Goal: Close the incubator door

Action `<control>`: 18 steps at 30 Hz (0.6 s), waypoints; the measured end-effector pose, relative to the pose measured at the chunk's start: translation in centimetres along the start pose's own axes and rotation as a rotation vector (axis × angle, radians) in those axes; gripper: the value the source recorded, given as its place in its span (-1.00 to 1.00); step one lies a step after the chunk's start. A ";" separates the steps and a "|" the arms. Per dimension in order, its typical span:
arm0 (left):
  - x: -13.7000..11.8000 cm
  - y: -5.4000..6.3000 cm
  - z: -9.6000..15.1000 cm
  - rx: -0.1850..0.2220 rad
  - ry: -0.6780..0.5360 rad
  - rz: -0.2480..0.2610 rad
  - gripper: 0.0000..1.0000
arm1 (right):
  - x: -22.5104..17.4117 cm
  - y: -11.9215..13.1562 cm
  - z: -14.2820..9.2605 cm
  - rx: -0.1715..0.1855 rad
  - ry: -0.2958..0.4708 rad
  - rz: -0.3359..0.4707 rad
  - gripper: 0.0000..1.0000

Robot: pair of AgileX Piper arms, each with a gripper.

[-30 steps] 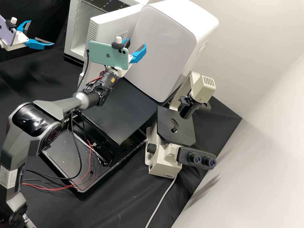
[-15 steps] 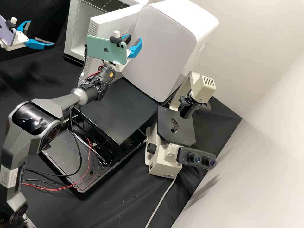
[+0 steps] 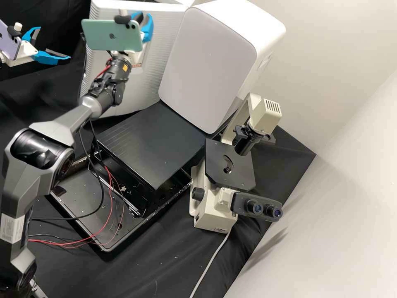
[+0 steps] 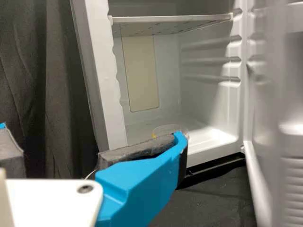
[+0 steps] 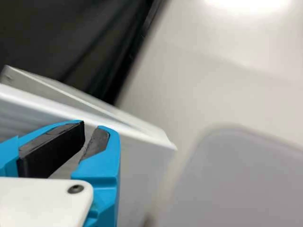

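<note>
In the high view my left gripper (image 3: pixel 54 43) stands open at the far left, and my right gripper (image 3: pixel 143 18) is narrowly open in front of the ribbed incubator door (image 3: pixel 151 78). The left wrist view has my left gripper (image 4: pixel 93 134) facing the lit incubator interior (image 4: pixel 203 109), with the door (image 4: pixel 279 94) standing ajar beside the opening. A clear round dish lies inside. In the right wrist view my right gripper (image 5: pixel 91 127) overlaps the white door (image 5: pixel 135 161), a small gap between its fingers; contact cannot be told.
A white rounded cabinet (image 3: pixel 206 70) stands beside the door. In front are a black platform (image 3: pixel 149 145), a black tray (image 3: pixel 82 207) with red and black wires nearby, and a microscope (image 3: pixel 215 207). A green phone is mounted on the right arm.
The door has swung left across the incubator opening in the high view, and my right gripper has moved left and up with it. My left gripper has kept still.
</note>
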 end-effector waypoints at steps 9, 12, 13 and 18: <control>0.0 0.0 0.0 0.000 0.000 0.000 1.00 | 0.2 -0.1 0.5 0.043 -0.007 -0.001 -1.00; 0.0 0.0 0.0 0.000 0.000 0.000 1.00 | 0.2 -0.3 0.6 0.045 -0.008 -0.003 -1.00; 0.0 0.0 0.0 0.000 0.000 0.000 1.00 | 0.2 -0.3 0.6 0.045 -0.008 -0.003 -1.00; 0.0 0.0 0.0 0.000 0.000 0.000 1.00 | 0.3 -0.5 0.7 0.046 -0.010 -0.007 -1.00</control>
